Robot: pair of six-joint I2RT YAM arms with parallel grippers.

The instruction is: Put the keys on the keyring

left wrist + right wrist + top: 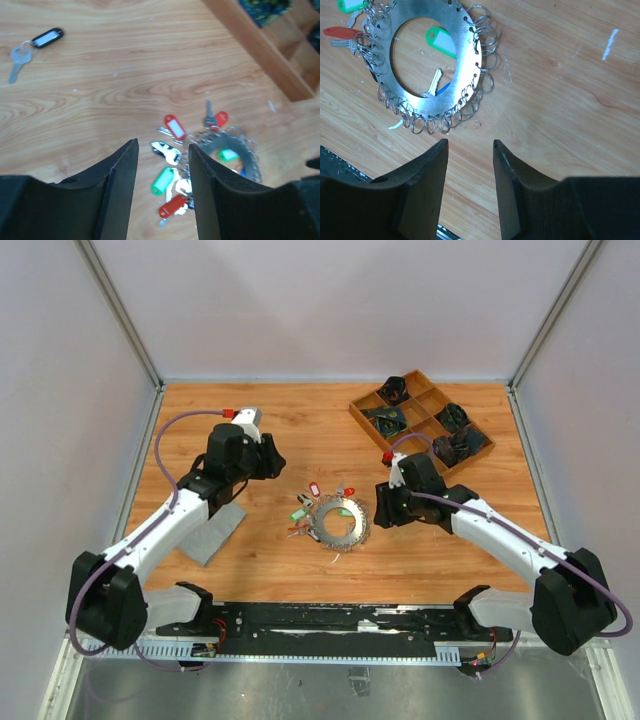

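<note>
The left hand (pixel 162 146), fingers parted and empty, hangs over red- and green-tagged silver keys (pixel 172 172) at a flat silver metal ring (pixel 236 145); a black-tagged silver key (pixel 35 45) lies well apart.

A light-brown wooden table (pixel 300 420) is shown. Just beyond the jaws of the right gripper (pixel 470 142), towards their left, a flat silver metal keyring (pixel 470 52) fringed with wire loops is laid flat. Small silver keys (pixel 175 127) with red, green and white plastic tags are scattered between and just past the jaws of the left gripper (pixel 162 145). A single black-tagged key (pixel 47 37) is found well off to their left, and a wooden compartment tray (pixel 255 50) well off to their right.
</note>
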